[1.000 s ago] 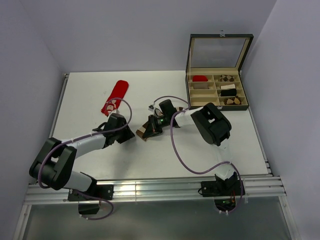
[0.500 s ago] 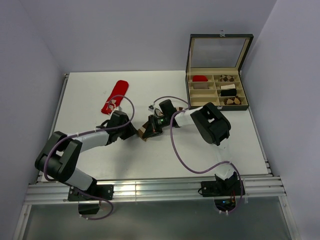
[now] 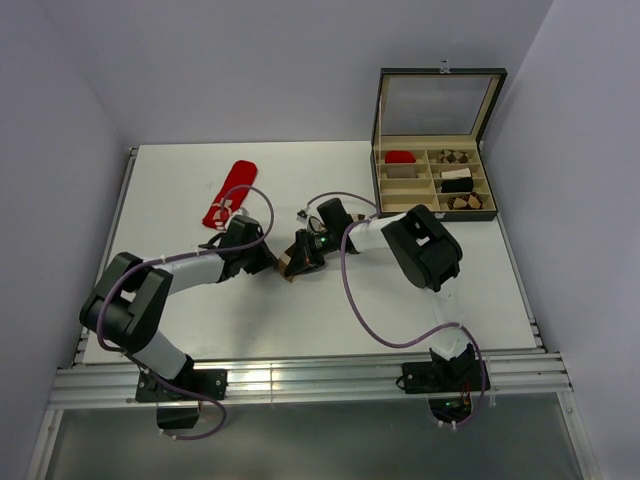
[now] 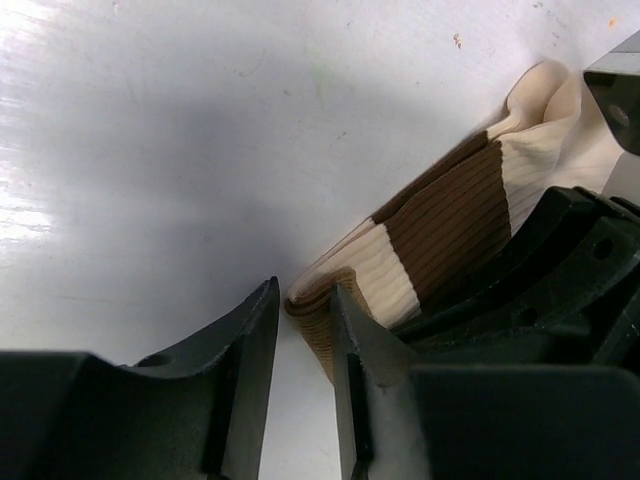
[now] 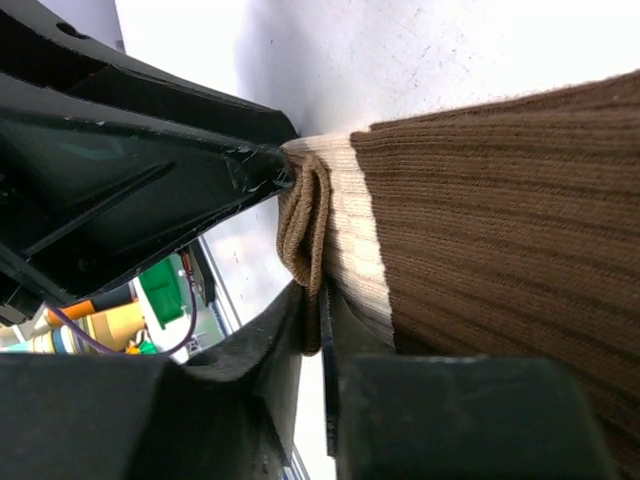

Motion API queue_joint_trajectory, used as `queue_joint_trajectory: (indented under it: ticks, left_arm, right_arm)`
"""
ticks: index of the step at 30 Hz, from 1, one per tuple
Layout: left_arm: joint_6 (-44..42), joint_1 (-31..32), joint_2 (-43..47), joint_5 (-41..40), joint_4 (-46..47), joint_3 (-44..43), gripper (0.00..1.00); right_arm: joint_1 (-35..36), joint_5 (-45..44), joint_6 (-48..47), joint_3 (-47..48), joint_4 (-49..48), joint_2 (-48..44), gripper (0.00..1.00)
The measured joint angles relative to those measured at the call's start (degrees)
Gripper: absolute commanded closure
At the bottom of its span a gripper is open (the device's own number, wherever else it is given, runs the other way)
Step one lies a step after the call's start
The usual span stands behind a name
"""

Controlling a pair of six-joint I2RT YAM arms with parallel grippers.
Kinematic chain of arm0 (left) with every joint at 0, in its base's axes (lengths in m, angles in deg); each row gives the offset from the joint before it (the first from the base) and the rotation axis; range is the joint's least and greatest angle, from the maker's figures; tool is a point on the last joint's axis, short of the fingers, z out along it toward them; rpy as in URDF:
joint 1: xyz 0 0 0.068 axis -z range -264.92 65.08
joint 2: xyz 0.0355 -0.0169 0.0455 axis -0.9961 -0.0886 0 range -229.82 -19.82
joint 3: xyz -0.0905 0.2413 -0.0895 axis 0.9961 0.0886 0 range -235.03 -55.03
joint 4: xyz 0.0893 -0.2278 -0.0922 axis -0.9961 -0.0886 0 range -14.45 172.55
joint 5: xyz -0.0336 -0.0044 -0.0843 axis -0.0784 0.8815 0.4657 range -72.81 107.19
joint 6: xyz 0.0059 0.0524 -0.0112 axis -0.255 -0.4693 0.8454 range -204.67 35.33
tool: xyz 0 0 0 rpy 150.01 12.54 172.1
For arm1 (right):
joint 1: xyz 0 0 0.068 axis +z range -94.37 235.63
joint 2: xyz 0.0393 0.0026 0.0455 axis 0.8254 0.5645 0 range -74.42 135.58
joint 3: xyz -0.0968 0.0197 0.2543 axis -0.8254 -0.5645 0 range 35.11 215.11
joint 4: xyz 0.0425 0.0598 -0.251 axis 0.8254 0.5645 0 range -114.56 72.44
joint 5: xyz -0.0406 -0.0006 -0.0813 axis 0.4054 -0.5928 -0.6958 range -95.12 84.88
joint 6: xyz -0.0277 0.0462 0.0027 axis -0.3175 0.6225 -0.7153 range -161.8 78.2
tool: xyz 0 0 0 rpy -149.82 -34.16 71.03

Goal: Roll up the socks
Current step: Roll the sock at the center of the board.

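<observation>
Swung in over the last second, the left gripper [image 4: 305, 322], jaws narrowly parted, frames the brown end of the cream-and-brown ribbed fabric sock [image 4: 450, 210] at mid-table; the right gripper [image 5: 312, 385] pinches its fold. Beyond: a flat red fabric sock [image 3: 230, 192], an open black compartmented box [image 3: 377, 186], white tabletop [image 3: 420, 300], pale lilac walls [image 3: 250, 70].

The white table [image 3: 300, 310] carries three things. A cream sock [image 3: 290, 263] with brown bands lies bunched right at the tips of the left gripper [image 4: 305, 295] and right gripper [image 5: 312, 300]. A red sock [image 3: 232, 190] lies flat beyond the left gripper. An open box [image 3: 437, 214] sits well beyond the right gripper, to its right.
</observation>
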Motion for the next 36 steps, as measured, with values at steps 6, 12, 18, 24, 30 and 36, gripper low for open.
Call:
queue_joint_trajectory:
  ticks: [6,12,18,24,30,36]
  left_arm:
    - [0.0,0.5,-1.8,0.0,-1.0,-2.1,0.71]
    - [0.0,0.9,-2.8,-0.1,-1.9,-3.3,0.73]
    - [0.0,0.9,-3.3,-0.1,-2.6,-4.1,0.73]
    - [0.0,1.1,-3.8,-0.1,-2.8,-4.7,0.74]
    - [0.0,1.1,-4.0,-0.1,-3.1,-5.0,0.75]
    - [-0.2,1.2,-4.0,-0.2,-3.6,-5.3,0.75]
  right_arm:
    - [0.2,-2.8,-0.1,0.0,2.0,-2.1,0.58]
    - [0.2,-11.8,-2.6,-0.5,6.0,-8.0,0.52]
    - [0.8,-20.5,-5.6,-2.0,8.0,-14.1,0.65]
    - [2.5,-20.0,-5.7,-4.2,6.3,-15.9,0.80]
    - [2.9,-13.2,-3.8,-5.3,1.2,-13.6,0.83]
    - [2.7,-10.9,-1.3,-6.6,-3.6,-8.9,0.84]
